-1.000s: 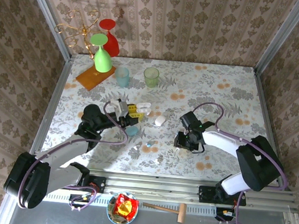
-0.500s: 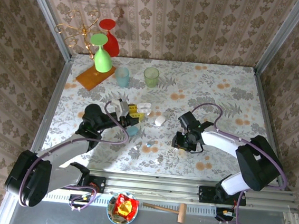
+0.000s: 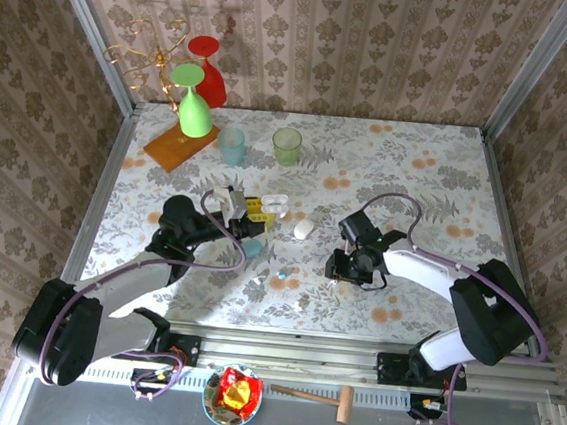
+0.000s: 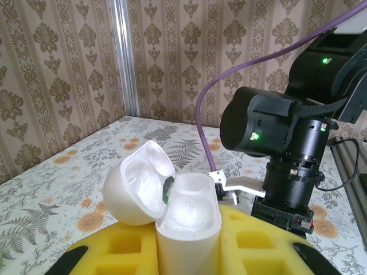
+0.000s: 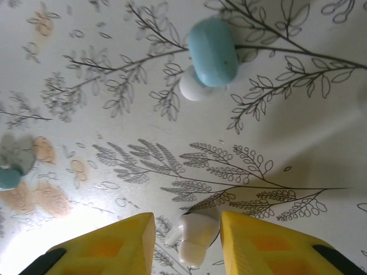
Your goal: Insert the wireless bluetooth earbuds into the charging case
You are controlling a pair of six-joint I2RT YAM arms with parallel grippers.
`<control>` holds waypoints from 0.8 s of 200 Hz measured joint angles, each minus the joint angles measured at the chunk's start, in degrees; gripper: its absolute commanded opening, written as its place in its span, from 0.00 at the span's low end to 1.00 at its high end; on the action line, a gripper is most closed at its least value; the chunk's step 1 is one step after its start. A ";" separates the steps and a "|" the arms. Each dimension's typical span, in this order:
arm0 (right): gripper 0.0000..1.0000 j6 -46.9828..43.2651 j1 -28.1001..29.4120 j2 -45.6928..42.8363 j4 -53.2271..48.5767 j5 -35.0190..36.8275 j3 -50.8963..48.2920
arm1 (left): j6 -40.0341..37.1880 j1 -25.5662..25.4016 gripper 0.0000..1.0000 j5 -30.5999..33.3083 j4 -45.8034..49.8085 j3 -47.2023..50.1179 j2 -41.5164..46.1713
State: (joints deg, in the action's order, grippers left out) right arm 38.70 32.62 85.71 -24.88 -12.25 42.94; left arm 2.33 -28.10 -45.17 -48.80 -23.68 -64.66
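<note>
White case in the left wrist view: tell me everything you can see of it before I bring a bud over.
The case is glossy white plastic, rounded, standing upright between the left gripper's yellow pads, which clamp its lower body. Its lid is swung open to the left on a dark hinge, hollow side facing the camera. The body's recess looks empty, though glare hides detail.

Glossy plastic case (image 4: 187, 229) and earbud (image 5: 195, 239), smooth table (image 4: 51, 183).
</note>
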 measured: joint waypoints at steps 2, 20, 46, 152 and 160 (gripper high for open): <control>0.35 0.00 0.00 0.15 0.00 -0.02 0.00 | 0.00 0.00 0.00 0.00 -0.02 0.00 0.00; 0.33 0.02 0.00 1.38 -0.20 -0.02 0.00 | 0.00 0.00 0.00 0.00 -0.04 0.00 0.00; 0.29 0.04 -0.04 1.42 -0.46 0.04 0.00 | -0.02 0.00 0.00 0.00 -0.04 0.00 0.02; 0.23 2.21 -0.11 0.57 -7.56 6.91 1.51 | -0.02 0.00 0.00 0.02 -0.13 0.02 0.35; 0.23 2.21 -0.11 0.24 -8.66 8.11 1.81 | 0.00 0.00 0.00 0.02 -0.24 0.02 0.35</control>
State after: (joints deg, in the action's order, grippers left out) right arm 40.91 32.51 85.95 -33.54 -4.14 44.75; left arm 2.33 -28.10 -45.15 -49.04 -23.66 -64.31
